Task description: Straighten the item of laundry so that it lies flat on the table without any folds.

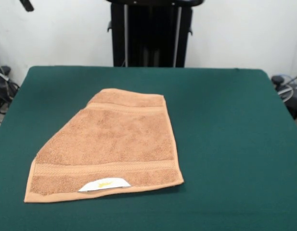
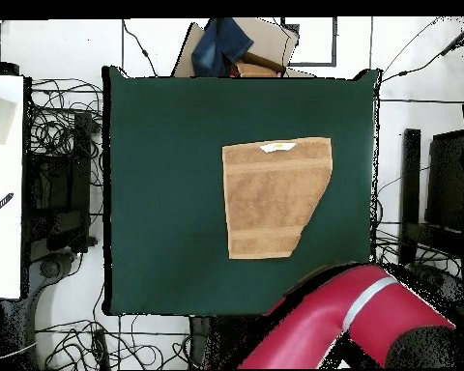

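Overhead view: my arm [image 2: 342, 319] drawn back, pincer out of sight | towel [image 1: 109, 144] on table [image 1: 235, 144], one corner folded under | next, I judge: reach in, pull that corner out.

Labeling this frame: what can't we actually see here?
- End effector: front view shows only its fingertips, at the top-left edge; overhead shows only the red arm, cut off at the bottom.
- Towel corner: folded under, so hidden in both views.
- Label: yellow mark too small to read.
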Tool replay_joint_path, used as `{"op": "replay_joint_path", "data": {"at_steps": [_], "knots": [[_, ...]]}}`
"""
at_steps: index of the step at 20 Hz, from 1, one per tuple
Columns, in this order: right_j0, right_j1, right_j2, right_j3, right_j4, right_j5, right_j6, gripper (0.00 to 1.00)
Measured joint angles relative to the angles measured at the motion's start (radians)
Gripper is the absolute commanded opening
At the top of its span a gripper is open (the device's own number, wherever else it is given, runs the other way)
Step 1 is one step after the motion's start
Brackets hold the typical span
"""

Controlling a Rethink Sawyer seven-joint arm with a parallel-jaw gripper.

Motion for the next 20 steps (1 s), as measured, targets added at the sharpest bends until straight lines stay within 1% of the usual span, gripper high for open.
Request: {"op": "replay_joint_path", "data": {"at_steps": [2,3,6,7,9,13,20], "knots": [[0.002,0.005,-0.001,0.0,-0.033,-0.004,0.0,0.0],[0.003,0.017,-0.004,0.0,-0.11,-0.02,0.0,0.0],[0.003,0.031,-0.008,0.0,-0.187,-0.04,0.0,0.0],[0.001,0.043,-0.01,-0.001,-0.251,-0.058,0.0,0.0],[-0.003,0.051,-0.009,-0.001,-0.289,-0.069,0.0,0.0],[-0.012,0.055,-0.009,0.0,-0.317,-0.076,0.0,0.0],[-0.023,0.06,-0.009,-0.001,-0.326,-0.077,0.0,0.0]]}}
